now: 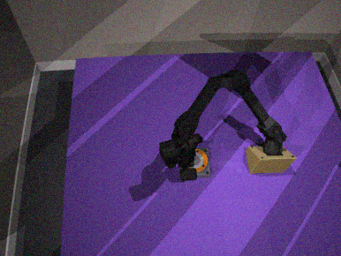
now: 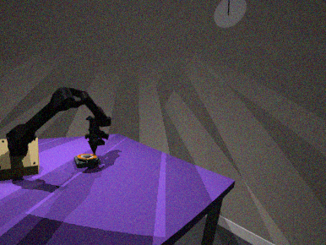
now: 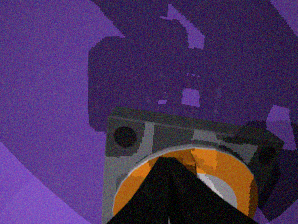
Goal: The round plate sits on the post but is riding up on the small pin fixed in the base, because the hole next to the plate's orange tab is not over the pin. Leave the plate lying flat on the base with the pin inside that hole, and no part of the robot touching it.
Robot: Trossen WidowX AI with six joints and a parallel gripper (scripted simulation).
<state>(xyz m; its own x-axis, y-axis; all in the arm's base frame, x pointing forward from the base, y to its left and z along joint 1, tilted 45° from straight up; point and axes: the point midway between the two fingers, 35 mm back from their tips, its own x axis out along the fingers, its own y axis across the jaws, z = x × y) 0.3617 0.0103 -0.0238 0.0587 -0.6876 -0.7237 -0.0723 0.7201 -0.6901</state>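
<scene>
The gripper (image 2: 94, 149) points straight down with its jaws pressed together on nothing, its tip at the plate (image 3: 220, 175). The plate, orange-rimmed, lies on the grey base (image 3: 136, 137), which sits on the purple table (image 2: 139, 190) just beside the arm's tan mount (image 1: 269, 160). Contact cannot be told.

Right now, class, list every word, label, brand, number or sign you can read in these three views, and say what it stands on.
None: no readable text appears in any view.
The plate, the base, the arm's tan mount block and the shut fingers bear no lettering.
The round wall fixture shows only a dark line, no numbers.
</scene>
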